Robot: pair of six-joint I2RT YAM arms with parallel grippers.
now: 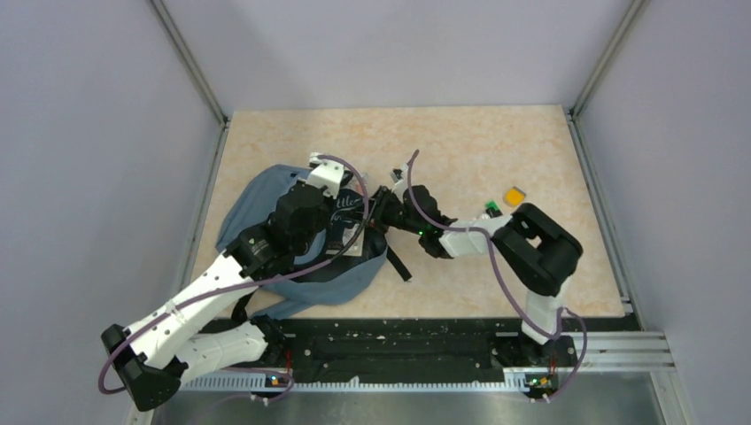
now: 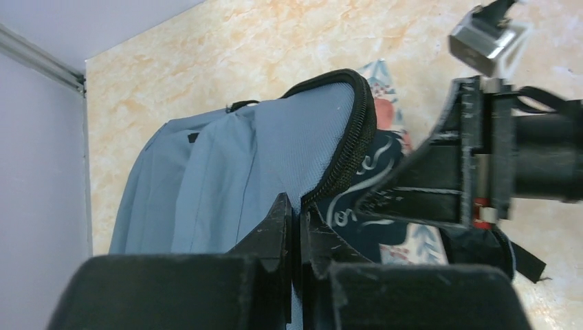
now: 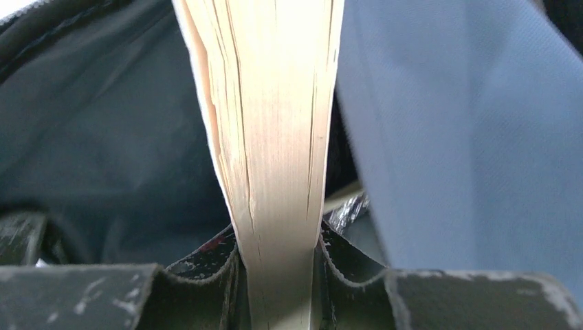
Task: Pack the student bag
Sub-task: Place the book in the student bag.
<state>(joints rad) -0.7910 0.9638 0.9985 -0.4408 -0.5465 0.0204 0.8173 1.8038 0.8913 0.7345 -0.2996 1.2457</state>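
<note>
The student bag (image 1: 257,199), grey-blue with black zipper trim, lies on the table's left half with its mouth facing right. My left gripper (image 2: 297,206) is shut on the bag's zipper edge (image 2: 350,151) and holds the flap (image 2: 227,165) up. My right gripper (image 3: 278,240) is shut on a thick book (image 3: 275,124), whose cream page edge points into the bag's dark lining (image 3: 103,137). Grey-blue bag fabric (image 3: 467,137) hangs to its right. In the left wrist view the book's dark blue cover (image 2: 385,155) sits at the opening, gripped by the right gripper's fingers (image 2: 426,182). Both grippers meet at the mouth (image 1: 367,211).
A small orange block (image 1: 513,194) and a small green item (image 1: 491,209) lie on the beige table to the right of the bag. A black strap (image 1: 398,264) trails from the bag toward the near edge. Grey walls close in the left, right and far sides.
</note>
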